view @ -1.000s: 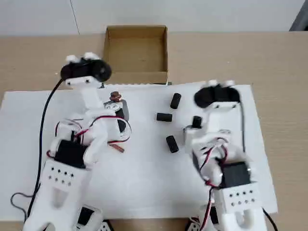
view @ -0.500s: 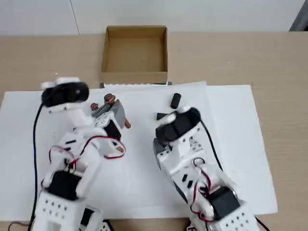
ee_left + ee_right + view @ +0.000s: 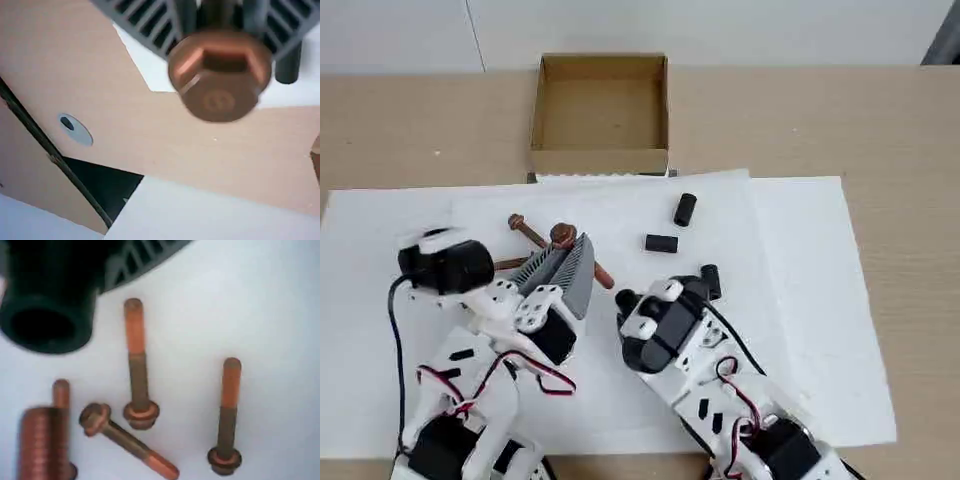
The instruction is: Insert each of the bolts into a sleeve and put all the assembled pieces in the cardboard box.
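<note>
Looking down in the high view, the left pincer is pinching a held bolt over the white paper on the tabletop. Loose bolts lie just beside it, and two loose sleeves lie nearer the cardboard box. In the left wrist view, grey jaws press on the held bolt behind its hex head. In the right wrist view, the right pincer pinches a black sleeve above loose bolts lying on the paper.
</note>
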`<move>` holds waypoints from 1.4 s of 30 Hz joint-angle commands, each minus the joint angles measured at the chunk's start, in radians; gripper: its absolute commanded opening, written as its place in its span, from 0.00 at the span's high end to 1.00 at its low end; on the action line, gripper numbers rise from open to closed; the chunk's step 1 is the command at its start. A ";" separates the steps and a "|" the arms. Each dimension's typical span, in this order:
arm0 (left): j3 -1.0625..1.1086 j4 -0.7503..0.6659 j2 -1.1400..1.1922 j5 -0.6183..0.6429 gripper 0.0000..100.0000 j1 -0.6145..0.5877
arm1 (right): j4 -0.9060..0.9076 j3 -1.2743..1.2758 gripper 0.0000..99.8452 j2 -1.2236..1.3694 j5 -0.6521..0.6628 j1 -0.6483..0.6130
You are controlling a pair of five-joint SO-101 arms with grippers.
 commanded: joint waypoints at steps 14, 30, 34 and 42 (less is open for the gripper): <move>0.007 -0.026 -0.044 0.043 1.00 0.083 | -0.081 -0.012 1.00 -0.018 0.064 -0.007; 0.077 0.038 -0.049 0.015 1.00 0.158 | -0.088 -0.034 1.00 -0.018 0.084 -0.004; 0.077 0.109 -0.049 -0.026 1.00 0.216 | -0.090 -0.034 1.00 -0.018 0.084 -0.004; 0.093 0.149 -0.049 -0.144 0.99 0.210 | -0.088 -0.034 1.00 -0.018 0.084 -0.004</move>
